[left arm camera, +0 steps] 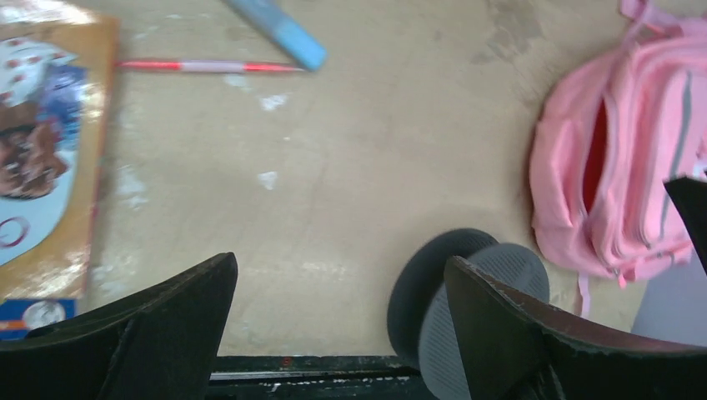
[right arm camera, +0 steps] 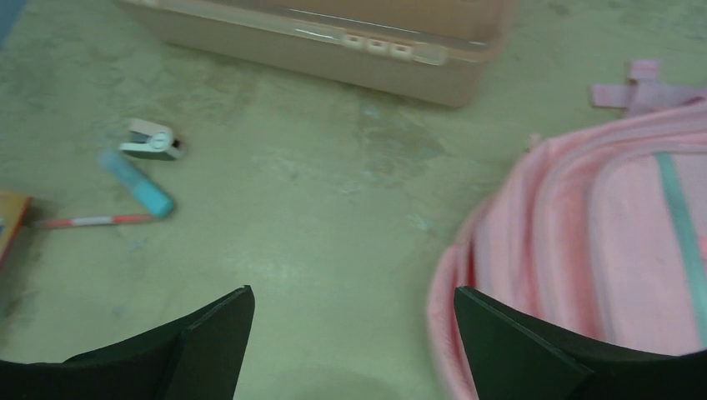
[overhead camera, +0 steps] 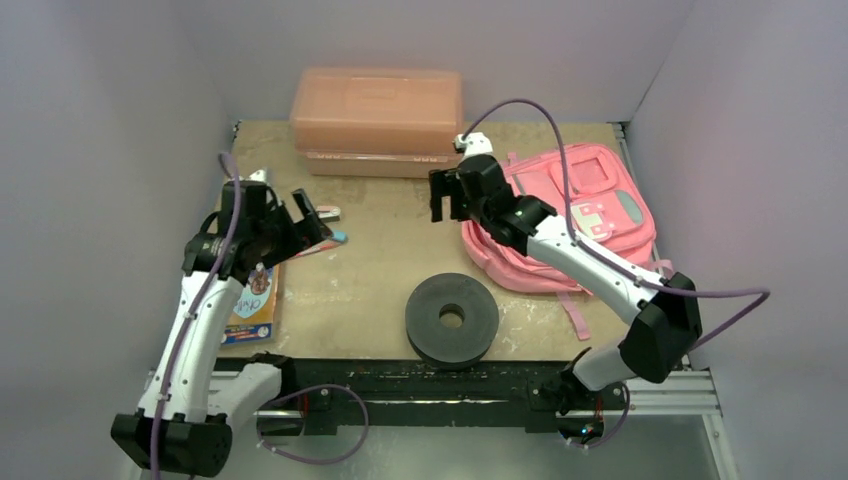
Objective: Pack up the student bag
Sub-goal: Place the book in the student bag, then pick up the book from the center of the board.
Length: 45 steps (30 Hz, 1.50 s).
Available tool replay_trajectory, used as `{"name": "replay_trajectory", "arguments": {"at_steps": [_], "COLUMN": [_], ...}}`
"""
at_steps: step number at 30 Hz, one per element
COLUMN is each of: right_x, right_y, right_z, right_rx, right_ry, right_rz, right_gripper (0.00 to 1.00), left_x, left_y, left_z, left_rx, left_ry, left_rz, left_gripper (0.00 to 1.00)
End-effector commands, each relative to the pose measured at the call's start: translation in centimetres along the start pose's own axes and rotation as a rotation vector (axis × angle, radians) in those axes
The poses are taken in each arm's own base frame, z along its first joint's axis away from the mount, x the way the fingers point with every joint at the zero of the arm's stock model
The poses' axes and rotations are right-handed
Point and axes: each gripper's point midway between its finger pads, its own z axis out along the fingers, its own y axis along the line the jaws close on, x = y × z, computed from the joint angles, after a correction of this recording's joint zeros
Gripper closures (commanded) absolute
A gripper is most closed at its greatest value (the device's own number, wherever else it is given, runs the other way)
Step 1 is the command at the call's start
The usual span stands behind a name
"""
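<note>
Left pincer (overhead camera: pixel 318 226) and right pincer (overhead camera: pixel 448 212) both hover agape.

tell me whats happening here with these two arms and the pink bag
Two robot arms are set to pack a pink backpack, and nothing is held yet. The left gripper hangs open above the table near a blue marker, a red pen and a picture book. The right gripper, also open, hovers beside the backpack, whose main zip gapes open.

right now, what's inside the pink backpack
The backpack has its zip gaping, showing only red lining. No items are visible inside; the fabric covers the rest.
</note>
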Motion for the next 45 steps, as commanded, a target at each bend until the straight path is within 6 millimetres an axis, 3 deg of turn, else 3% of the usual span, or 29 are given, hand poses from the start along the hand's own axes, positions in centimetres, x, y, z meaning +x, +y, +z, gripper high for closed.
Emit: {"name": "replay_trajectory", "arguments": {"at_steps": [1,4,7,8,9,14,23,33,39,45], "right_x": [-1.0,0.6,2.8,3.6,4.1,7.6,11.8,14.1,14.0,13.6], "right_y": [9.3,15.0,19.6,20.9,22.4,26.3,29.8,31.3,34.4,38.2], "right_z": [-0.4,-0.7,-1.2,-1.2,-1.6,-0.5,0.9,2.4,3.5,5.2], "right_rx": [-0.311,-0.526,-0.689,-0.726,-0.763,-0.879,-0.963,-0.998,-1.061,-1.069], "right_ry": [-0.005,0.04,0.077,0.106,0.167,0.301,0.41,0.466,0.474,0.462], "right_rz": [0.098,0.096,0.061,0.082,0.213,0.312,0.364,0.419,0.451,0.472], "right_gripper": [0.05,0.05,0.05,0.03,0.03,0.02,0.02,0.03,0.17,0.22], "left_x": [0.5,0.1,-0.1,-0.3,-0.5,-1.1,-0.9,0.4,-1.2,-4.3], "left_y": [6.4,10.4,13.0,13.5,14.0,16.3,20.3,19.7,21.1,25.6], "left_z": [-1.3,-1.9,-2.3,-2.4,-2.4,-1.6,0.8,3.5,3.2,3.2], "left_rx": [-0.17,-0.31,-0.422,-0.44,-0.451,-0.51,-0.589,-0.479,-0.469,-0.537], "left_ry": [-0.012,-0.05,-0.072,-0.082,-0.092,-0.106,-0.078,0.003,-0.061,-0.104], "left_rz": [-0.113,-0.188,-0.218,-0.223,-0.226,-0.241,-0.326,-0.368,-0.521,-0.665], "left_gripper": [0.04,0.03,0.01,0.0,0.0,0.0,0.0,0.02,0.02,0.04]}}
